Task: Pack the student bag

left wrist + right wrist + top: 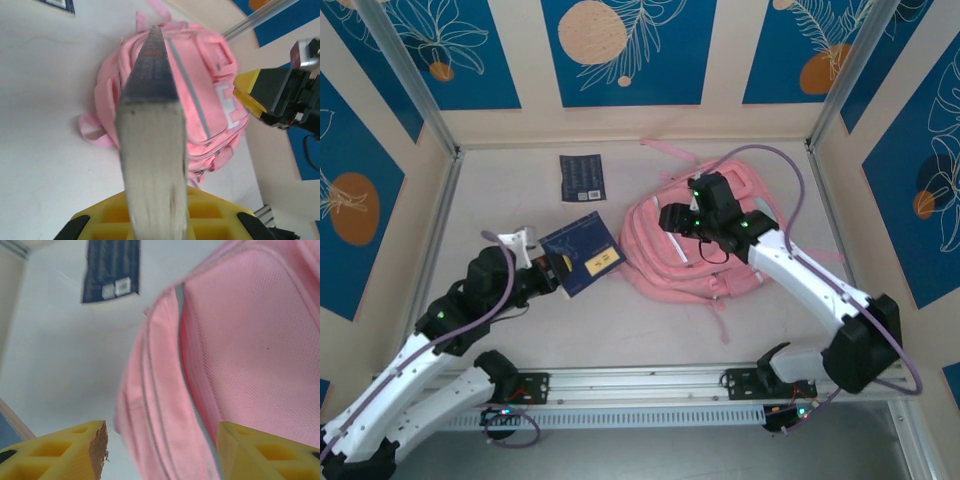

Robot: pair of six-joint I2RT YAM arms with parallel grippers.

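The student bag (685, 255), a soft pink backpack, lies flat on the table right of centre. My right gripper (672, 218) hovers over its upper left edge. In the right wrist view that gripper (162, 445) is open, its yellow fingers apart, with a fold of the bag (240, 340) running between them untouched. My left gripper (552, 272) is shut on a dark blue book (582, 255), held just left of the bag. The left wrist view has the book (152, 165) edge-on with its pale pages facing the camera, pointing at the bag (210, 100).
A second dark booklet (582, 177) lies flat at the back of the table, also seen as a dark booklet (111, 270) beyond the bag. Pink straps (665, 150) trail behind the bag. Blue patterned walls and metal posts enclose the table.
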